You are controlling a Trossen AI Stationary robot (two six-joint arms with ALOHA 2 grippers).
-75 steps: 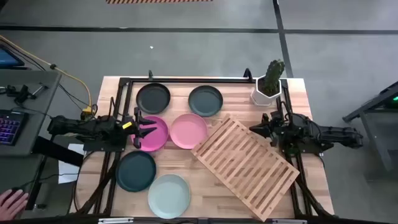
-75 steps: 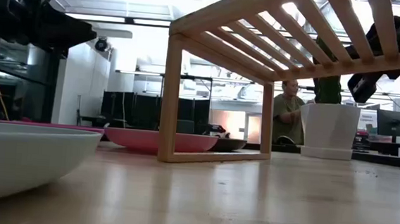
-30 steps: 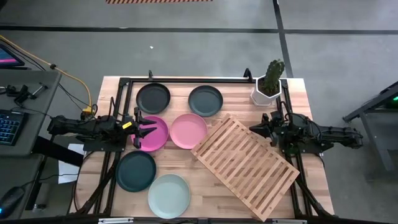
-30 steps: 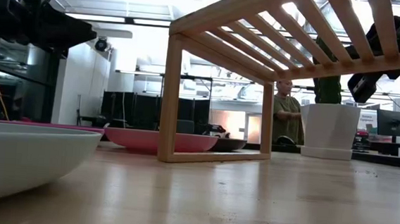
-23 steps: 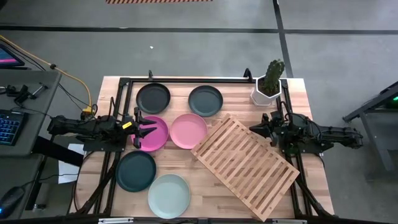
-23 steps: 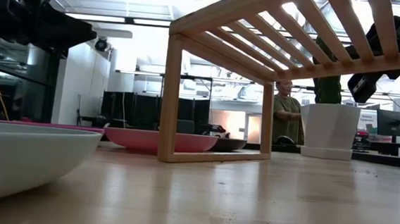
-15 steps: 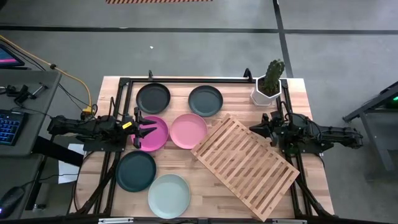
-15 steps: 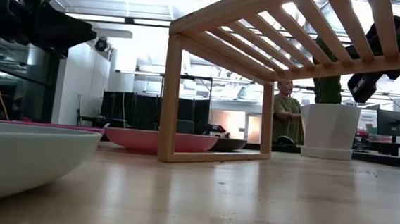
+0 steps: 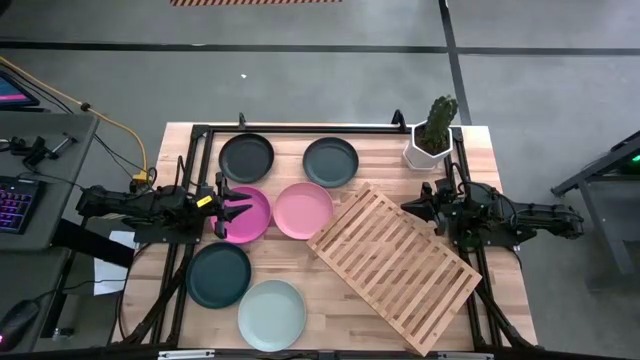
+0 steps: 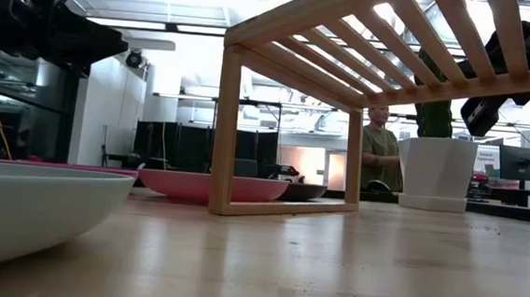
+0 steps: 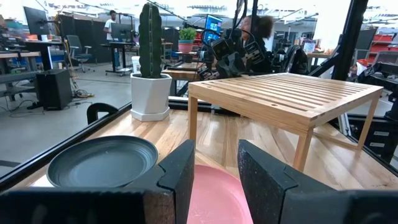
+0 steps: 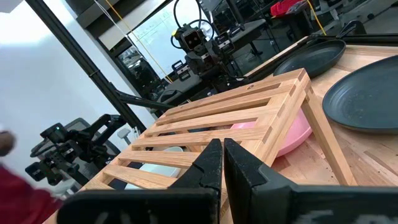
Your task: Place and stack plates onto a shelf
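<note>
Six plates lie flat on the tabletop: black point(image 9: 246, 157), dark grey point(image 9: 330, 161), magenta point(image 9: 250, 216), light pink point(image 9: 303, 210), dark teal point(image 9: 219, 274) and pale mint point(image 9: 271, 314). The wooden slatted shelf point(image 9: 394, 268) stands on its legs, set slantwise right of them. My left gripper point(image 9: 236, 209) hovers level over the magenta plate's left edge, open, with nothing between its fingers point(image 11: 180, 180). My right gripper point(image 9: 410, 207) hangs level above the shelf's far right edge, shut point(image 12: 222, 168) and holding nothing.
A cactus in a white pot point(image 9: 432, 140) stands at the far right corner. Black frame rails point(image 9: 300, 127) run along the table's far edge and sides. A desk with a keyboard point(image 9: 15, 200) is off the table's left. A person point(image 10: 379, 147) stands in the room behind.
</note>
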